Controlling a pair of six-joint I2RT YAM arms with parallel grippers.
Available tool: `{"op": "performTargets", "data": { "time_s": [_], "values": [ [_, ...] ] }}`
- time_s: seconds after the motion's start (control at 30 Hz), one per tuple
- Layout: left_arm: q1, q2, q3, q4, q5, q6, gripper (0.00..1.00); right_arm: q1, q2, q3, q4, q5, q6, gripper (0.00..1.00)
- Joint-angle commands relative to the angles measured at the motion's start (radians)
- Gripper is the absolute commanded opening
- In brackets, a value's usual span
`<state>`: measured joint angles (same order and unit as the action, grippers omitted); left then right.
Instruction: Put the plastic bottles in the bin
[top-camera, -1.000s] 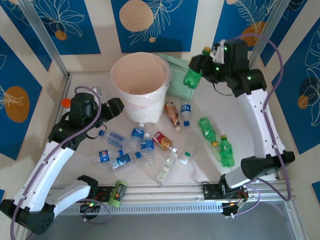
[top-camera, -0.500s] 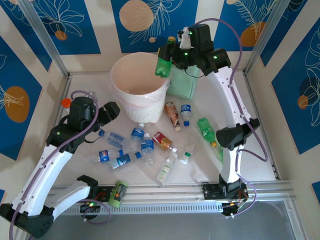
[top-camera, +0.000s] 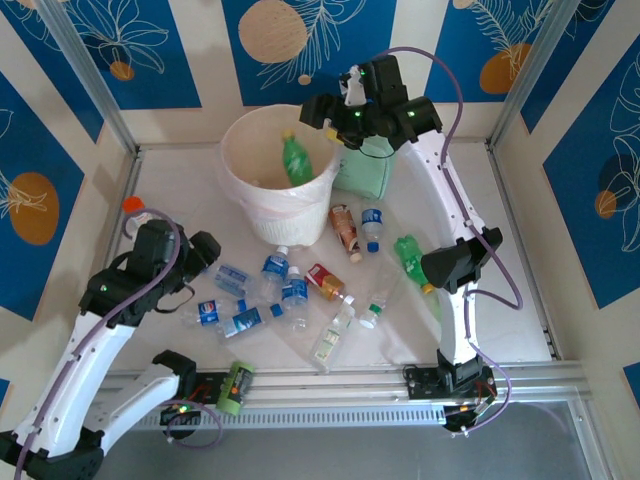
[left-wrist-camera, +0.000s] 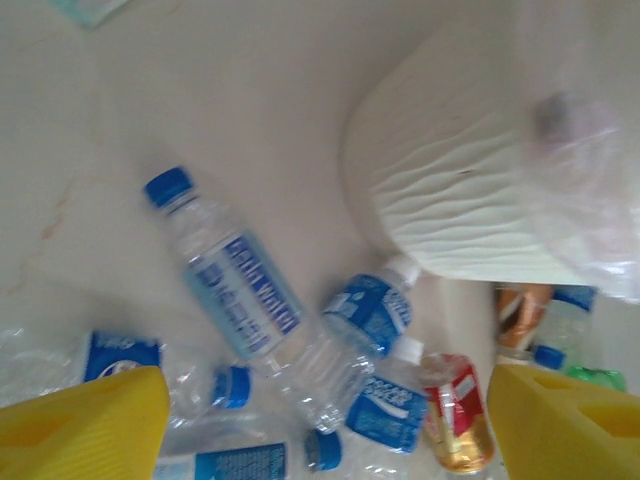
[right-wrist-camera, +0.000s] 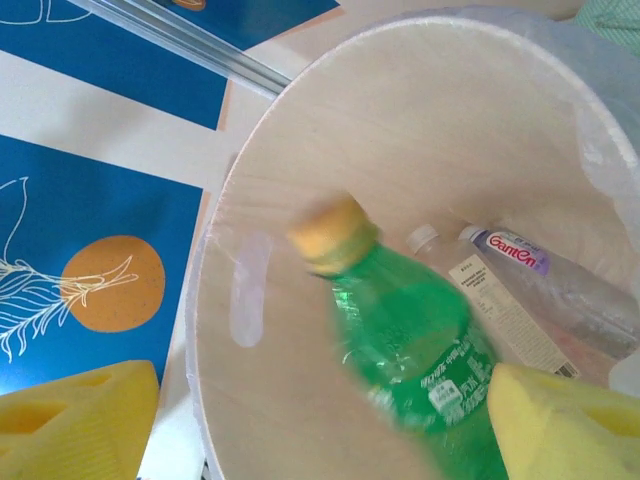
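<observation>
Right pincer (top-camera: 322, 108) (right-wrist-camera: 320, 420): my yellow pads stand wide apart, gripping nothing, above the bin's far right rim.
Right arm: I reach far and leftward from my near base, elbow out right, wrist bent left.
Green bottle (top-camera: 296, 160) (right-wrist-camera: 420, 350): inside the bin, tilted, blurred, yellow cap uppermost.
Bin (top-camera: 240, 130) (right-wrist-camera: 300, 130): far middle of the bench (top-camera: 180, 180), two clear bottles (right-wrist-camera: 520, 290) on its bottom.
Left pincer (top-camera: 205, 250) (left-wrist-camera: 325, 420): pads apart, empty, well above the bench.
Left arm: arched from the near left, pointing right.
Loose bottles (top-camera: 280, 290) (left-wrist-camera: 245, 295): scattered near the bin's base.
</observation>
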<state>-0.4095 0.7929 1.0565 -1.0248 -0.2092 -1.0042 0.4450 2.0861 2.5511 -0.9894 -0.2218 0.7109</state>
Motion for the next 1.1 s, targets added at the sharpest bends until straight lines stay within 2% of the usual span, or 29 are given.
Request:
{"op": "performTargets", "data": {
  "time_s": [0.0,0.07,0.17,0.4,0.63,0.8,0.97,1.07],
  "values": [
    [0.008,-0.009,-0.025,-0.146,-0.053,-0.099,0.86,-0.003,-0.02,0.03,-0.028,-0.019,-0.006,0.87],
    [0.01,-0.01,-0.04,-0.187,-0.053,-0.14,0.91,0.001,-0.041,0.02,-0.038,-0.007,-0.016,0.88],
    [0.015,-0.023,-0.079,-0.227,-0.036,-0.207,0.93,0.01,-0.098,-0.045,-0.027,0.018,-0.036,0.88],
    [0.032,-0.034,-0.202,-0.211,0.028,-0.351,0.96,0.038,-0.337,-0.368,0.052,0.081,-0.075,0.88],
    [0.041,-0.039,-0.356,-0.082,0.102,-0.498,0.99,0.03,-0.599,-0.744,0.111,0.128,-0.087,0.92],
    [0.05,-0.035,-0.443,0.035,0.075,-0.606,0.98,-0.021,-0.76,-0.967,0.1,0.114,-0.075,0.92],
    [0.067,0.035,-0.482,0.124,0.07,-0.646,0.97,-0.081,-0.892,-1.128,0.069,0.095,-0.059,0.92],
    [0.081,0.072,-0.494,0.162,0.062,-0.652,0.97,-0.106,-0.949,-1.168,0.036,0.093,-0.051,0.92]
  ]
}}
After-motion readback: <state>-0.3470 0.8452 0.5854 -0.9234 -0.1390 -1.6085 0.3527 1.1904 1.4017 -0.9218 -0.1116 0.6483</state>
